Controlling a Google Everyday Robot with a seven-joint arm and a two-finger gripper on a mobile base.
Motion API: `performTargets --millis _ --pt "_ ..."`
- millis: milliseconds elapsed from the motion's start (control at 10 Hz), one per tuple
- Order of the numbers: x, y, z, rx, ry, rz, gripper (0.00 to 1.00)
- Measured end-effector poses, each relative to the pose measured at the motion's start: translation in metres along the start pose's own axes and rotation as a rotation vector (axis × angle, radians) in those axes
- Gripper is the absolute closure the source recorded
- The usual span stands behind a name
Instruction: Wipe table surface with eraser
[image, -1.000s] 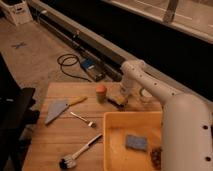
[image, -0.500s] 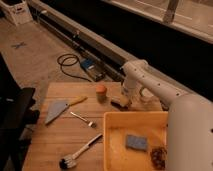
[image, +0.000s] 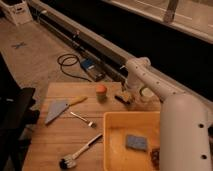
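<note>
One gripper (image: 131, 96) on eraser (image: 123, 97), shifted slightly right on table surface (image: 60, 135)

My arm's bent at elbow, reaching fwd & down; gripper (image: 129, 96) low at far right.

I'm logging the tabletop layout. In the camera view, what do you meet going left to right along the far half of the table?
Scraper → fork → small orange-topped cup → eraser, with the pincer right at it, over the table surface.
</note>
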Motion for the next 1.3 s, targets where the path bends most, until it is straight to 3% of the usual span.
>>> performTargets --millis 200,600,900,1100,1300 --pt "-0.012 0.022 0.004 -0.025 -0.016 -0.034 1.0" --pt "0.007 0.064 0.005 -0.077 0.007 -0.077 1.0" --pt "0.029 0.039 -0.006 -0.058 0.014 -0.024 1.0" --pt "0.021 0.018 -0.007 -0.046 -0.002 -0.004 1.0" --pt "-0.003 0.01 -0.002 -0.069 -0.039 -0.003 1.0"
